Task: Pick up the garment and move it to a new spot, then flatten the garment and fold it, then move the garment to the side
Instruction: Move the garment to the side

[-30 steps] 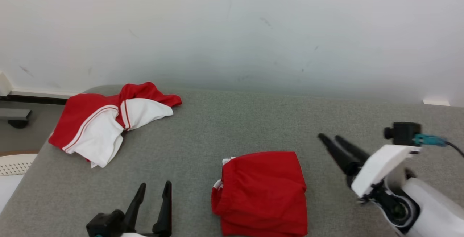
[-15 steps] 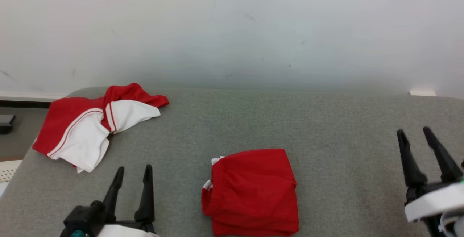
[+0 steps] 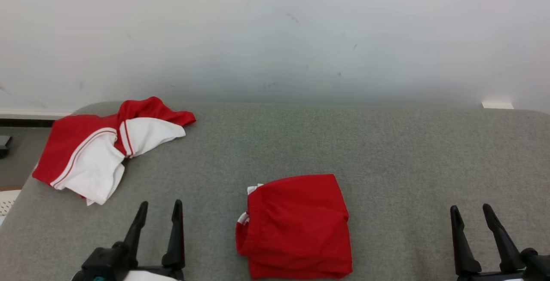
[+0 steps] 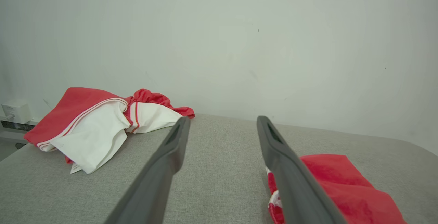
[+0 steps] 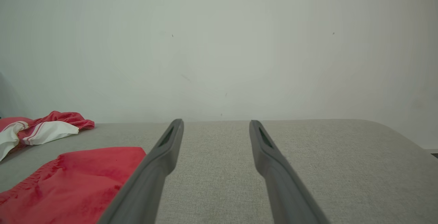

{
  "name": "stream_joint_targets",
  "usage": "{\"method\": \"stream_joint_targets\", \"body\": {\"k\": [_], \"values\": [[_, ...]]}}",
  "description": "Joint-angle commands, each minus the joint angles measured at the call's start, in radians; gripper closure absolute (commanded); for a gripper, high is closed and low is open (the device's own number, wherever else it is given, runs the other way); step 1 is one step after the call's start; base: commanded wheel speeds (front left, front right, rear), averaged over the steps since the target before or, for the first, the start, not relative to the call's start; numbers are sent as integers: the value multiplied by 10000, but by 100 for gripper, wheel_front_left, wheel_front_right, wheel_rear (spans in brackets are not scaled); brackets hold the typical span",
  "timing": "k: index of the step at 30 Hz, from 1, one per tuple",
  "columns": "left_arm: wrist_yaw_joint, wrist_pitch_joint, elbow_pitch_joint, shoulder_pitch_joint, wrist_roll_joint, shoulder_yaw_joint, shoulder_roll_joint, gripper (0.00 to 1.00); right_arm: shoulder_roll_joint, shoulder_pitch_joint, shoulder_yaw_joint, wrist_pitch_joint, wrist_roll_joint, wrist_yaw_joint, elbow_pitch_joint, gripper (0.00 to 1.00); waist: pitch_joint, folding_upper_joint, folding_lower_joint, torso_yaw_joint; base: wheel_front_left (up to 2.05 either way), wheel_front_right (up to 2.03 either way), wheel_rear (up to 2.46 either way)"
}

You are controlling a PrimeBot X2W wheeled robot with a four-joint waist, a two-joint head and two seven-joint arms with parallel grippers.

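The left jaws stand open and empty at the near left of the head view. Their two long dark fingers (image 3: 176, 229) point away toward the wall, tips well apart over bare cloth. The right jaws are likewise spread and grip nothing, with fingers (image 3: 457, 242) rising from the near right corner.

Between the two pairs, nearer the left one, lies the folded red fabric garment (image 3: 296, 225). It forms a rough rectangle with a sliver of white trim at its left edge, and it touches neither pair. From the left wrist, the garment (image 4: 349, 186) sits just to the right of the fingers, partly hidden behind one of them. From the right wrist, it fills the lower left (image 5: 68, 179), beside the left-hand finger.

Well apart, at the far left corner, a crumpled red-and-white fabric garment with thin red striping (image 3: 94, 156) is heaped near the edge. The left wrist view shows it too (image 4: 92, 128), and the right wrist view shows it more distantly (image 5: 44, 128).

Both pieces rest on a grey, woven-fabric-covered counter with rounded corners (image 3: 386, 143). The counter is pushed up against a plain, lightly scuffed off-white wall (image 3: 275, 36). A dark baseboard strip (image 3: 25, 123) runs along the foot of the wall past the counter's left end.

Both arms hover well above the counter at the near edge. The left arm's black wrist housing (image 3: 107, 261) shows at the bottom of the head view. Both pairs of fingers lie roughly parallel, aimed across the counter at the wall.
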Motion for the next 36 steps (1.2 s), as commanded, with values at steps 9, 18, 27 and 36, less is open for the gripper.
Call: {"method": "stream_joint_targets", "body": {"k": [9,18,27,36], "values": [[-28,-5,41,-42,250,-176,35,0,204,-923,756,5,425,-20,1012,0,207,0,0,118,0,0,0],[7,-5,63,-295,16,-630,36,0,532,-3042,2853,1256,1607,-20,3878,0,454,0,0,749,0,0,0],[21,-5,209,-377,-168,-896,36,0,683,-4789,3174,3627,2433,-20,6600,0,657,0,0,1445,0,0,0],[53,-5,286,-449,-253,-950,36,0,891,-4687,4315,5560,3972,5,7287,18,671,0,0,1797,0,0,0]]}}
